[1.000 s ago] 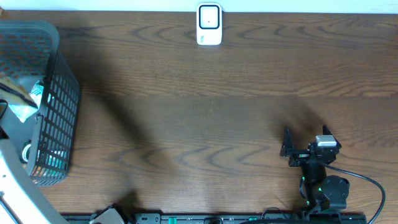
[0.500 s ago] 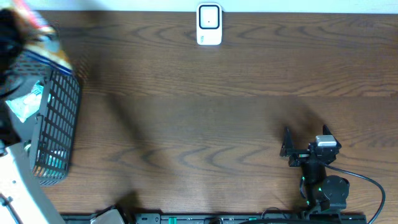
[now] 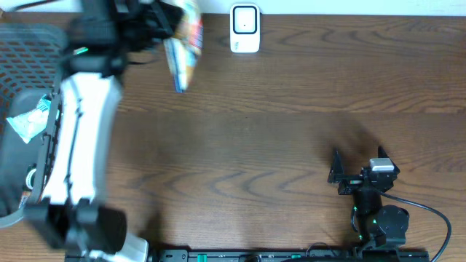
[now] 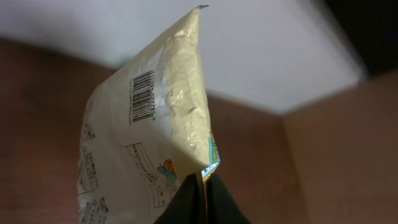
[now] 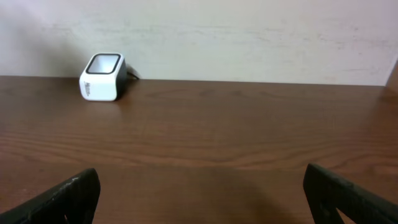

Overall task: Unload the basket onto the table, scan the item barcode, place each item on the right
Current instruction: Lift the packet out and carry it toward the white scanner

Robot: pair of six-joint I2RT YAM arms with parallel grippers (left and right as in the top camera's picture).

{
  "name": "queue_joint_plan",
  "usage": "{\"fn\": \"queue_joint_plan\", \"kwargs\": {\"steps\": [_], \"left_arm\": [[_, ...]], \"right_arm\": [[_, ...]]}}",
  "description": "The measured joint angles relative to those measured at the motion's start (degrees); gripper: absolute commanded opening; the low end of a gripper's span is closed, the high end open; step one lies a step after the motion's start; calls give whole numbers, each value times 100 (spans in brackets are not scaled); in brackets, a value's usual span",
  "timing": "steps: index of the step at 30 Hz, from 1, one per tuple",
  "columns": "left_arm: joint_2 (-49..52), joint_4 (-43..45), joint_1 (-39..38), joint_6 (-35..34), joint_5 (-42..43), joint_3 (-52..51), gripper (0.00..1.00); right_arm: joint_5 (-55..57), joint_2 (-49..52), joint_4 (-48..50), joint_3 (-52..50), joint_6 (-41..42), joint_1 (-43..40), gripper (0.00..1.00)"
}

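Two arms show overhead: the left gripper (image 3: 162, 25), clamped shut, holds a pale crinkled plastic snack bag (image 3: 186, 52) just left of the small white box-shaped scanner (image 3: 245, 29). The right gripper (image 3: 357, 169) sits spread wide and empty. Left wrist: the bag rises from the pinching fingertips (image 4: 186, 200), with its black barcode (image 4: 142, 96) visible. Right wrist: the scanner stands far left.

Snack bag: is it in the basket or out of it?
Out. The left tool pinches the snack bag by its edge, up above the table near the white scanner, away from the basket.

Two pouches (image 3: 185, 45), one scanner (image 3: 245, 29), one basket (image 3: 28, 45)
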Motion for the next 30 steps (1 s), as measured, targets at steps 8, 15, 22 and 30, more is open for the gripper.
{"fn": "queue_joint_plan", "kwargs": {"steps": [8, 15, 22, 30], "left_arm": [[1880, 247, -1187, 26, 24, -2, 7], [2806, 505, -1899, -258, 94, -17, 8], [2710, 634, -2245, -260, 243, -39, 26], [1862, 682, -1849, -55, 258, -39, 54]], "right_arm": [[0, 0, 2, 0, 0, 0, 99], [0, 0, 0, 0, 2, 0, 99], [0, 0, 0, 0, 0, 0, 99], [0, 0, 0, 0, 0, 0, 99]]}}
